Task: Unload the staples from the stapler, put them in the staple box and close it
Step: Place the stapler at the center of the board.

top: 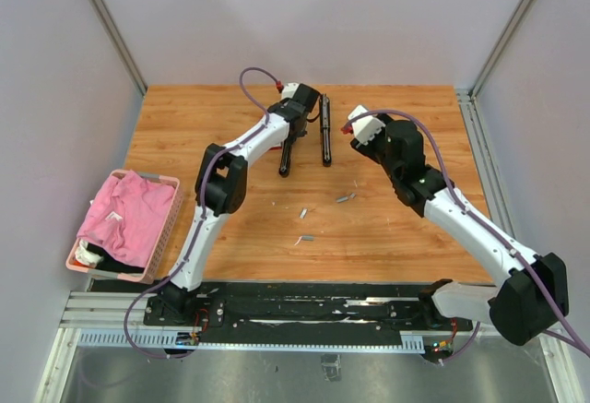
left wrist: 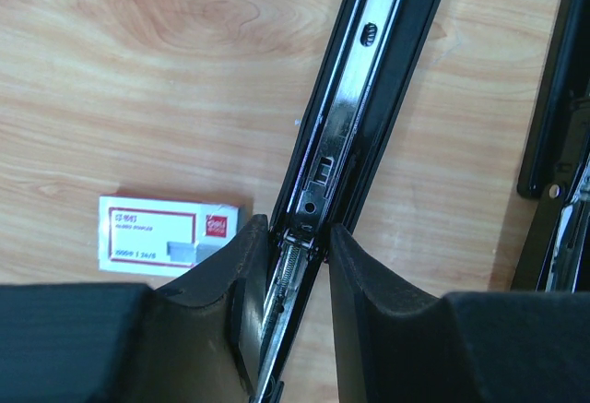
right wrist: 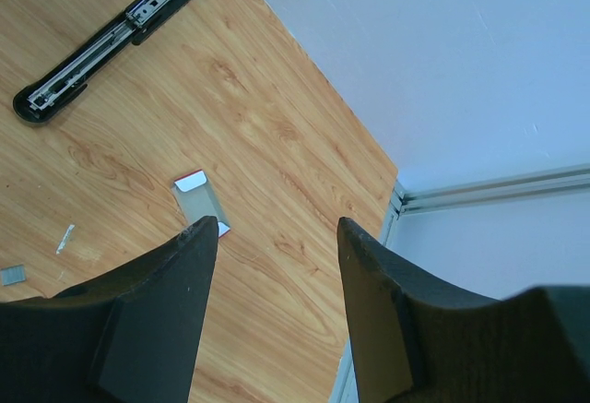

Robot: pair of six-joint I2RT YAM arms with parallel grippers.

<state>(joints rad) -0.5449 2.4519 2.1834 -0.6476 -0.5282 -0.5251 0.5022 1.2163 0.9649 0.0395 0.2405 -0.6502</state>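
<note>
Left tool [left wrist: 295, 234], shut tight on the stapler [left wrist: 346, 136] at its magazine rail, has that rail's long axis running straight out ahead of it. Right tool [right wrist: 277, 228] hangs open and empty nearby. Loose staples [top: 345, 197] lie on the worktop [top: 396, 228] nearer my bases, between both arms.
</note>
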